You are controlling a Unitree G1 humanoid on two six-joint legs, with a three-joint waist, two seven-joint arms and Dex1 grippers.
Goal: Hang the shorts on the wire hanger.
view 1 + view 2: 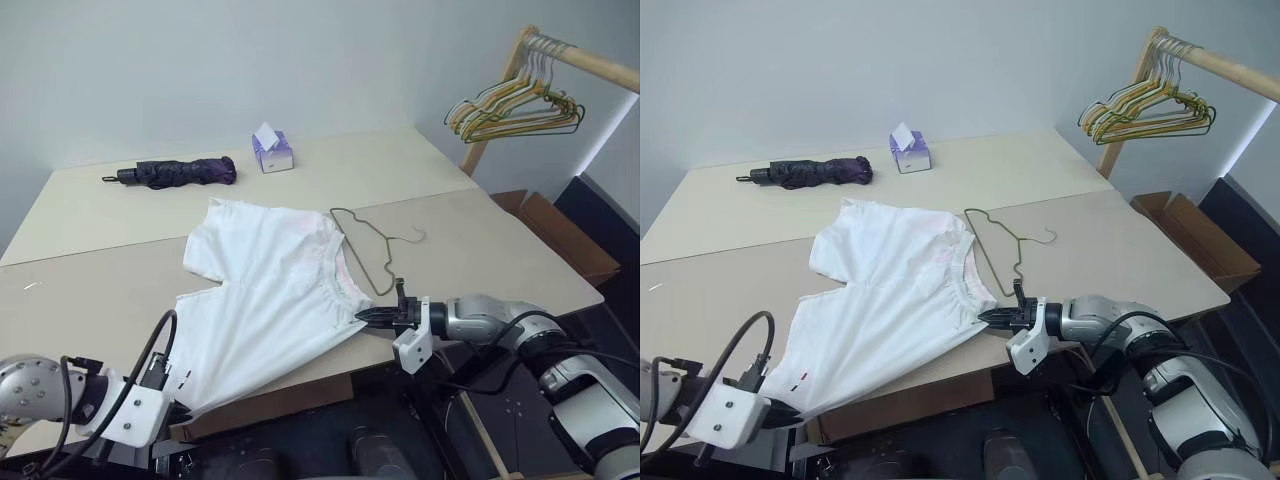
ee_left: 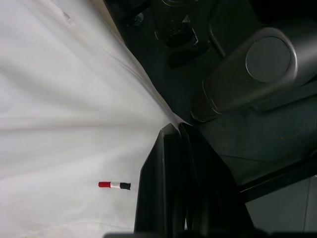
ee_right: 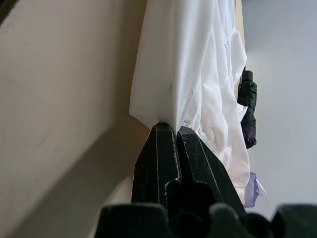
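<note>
The shorts (image 1: 265, 290) lie spread on the counter (image 1: 480, 240). The right end effector (image 1: 372, 316) pinches the waistband; the left end effector (image 2: 173, 130) apparently pinches a near hem corner. The wire hanger (image 1: 372, 245) lies just right.

White shorts (image 1: 890, 300) stretched between both claws, beside wire hanger (image 1: 1002, 250).

Big beige table (image 1: 120, 210), basically two tops pushed together. White shorts (image 1: 265, 290) lie spread on the near half (one leg drooping off the front edge) with the wire hanger (image 1: 372, 248) beside them. Folded dark umbrella (image 1: 175, 173) and purple tissue box (image 1: 272, 152) sit further back.
</note>
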